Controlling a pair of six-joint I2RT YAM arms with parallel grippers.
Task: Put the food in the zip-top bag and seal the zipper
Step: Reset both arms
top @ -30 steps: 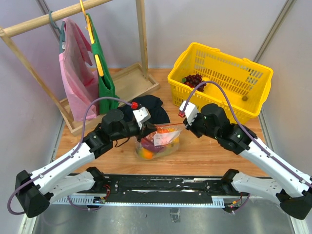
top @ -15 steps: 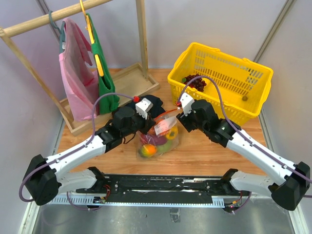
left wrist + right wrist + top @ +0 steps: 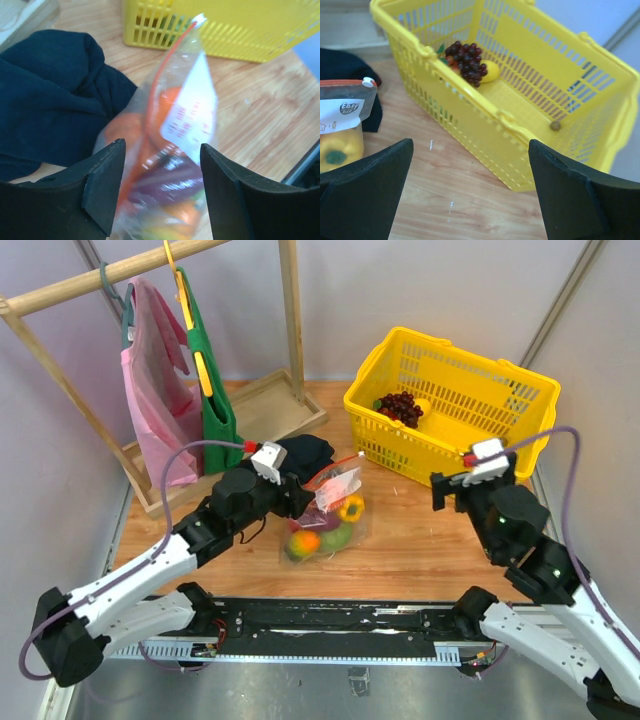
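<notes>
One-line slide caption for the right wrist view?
Right end effector, open and empty, faces the yellow basket holding grapes; zip-top bag with yellow pepper at left.

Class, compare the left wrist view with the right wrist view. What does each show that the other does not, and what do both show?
Only the left wrist view shows the purple eggplant inside the zip-top bag. Only the right wrist view shows the dark grapes lying in the yellow basket. Both show the bag, the basket and the dark cloth.

food in zip-top bag | cloth behind-left | basket — far right
</notes>
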